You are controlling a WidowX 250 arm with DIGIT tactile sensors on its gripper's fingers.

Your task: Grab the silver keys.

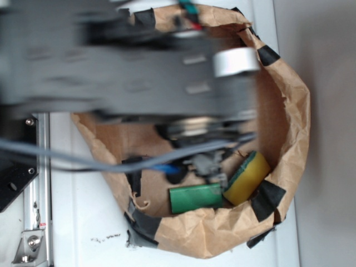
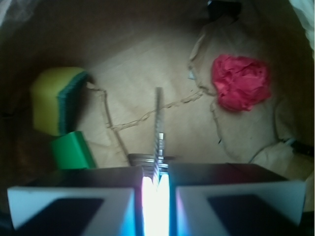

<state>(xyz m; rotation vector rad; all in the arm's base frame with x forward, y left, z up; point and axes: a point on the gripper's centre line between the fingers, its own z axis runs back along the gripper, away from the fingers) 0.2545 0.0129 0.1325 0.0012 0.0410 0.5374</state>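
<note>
The gripper (image 2: 156,184) pinches the keys (image 2: 158,132) edge-on at six o'clock: light, stiff, slippery metal, best held across the flat blades.

The arm (image 1: 122,61) reaches across the upper part of the exterior view as a blurred dark grey mass, with a grey cable (image 1: 83,158) trailing below it. The tool (image 2: 156,184) points down; in the wrist view its two pale fingers (image 2: 74,209) stand almost together, pinched on a thin metal blade of the silver keys (image 2: 158,128) that sticks out between them
</note>
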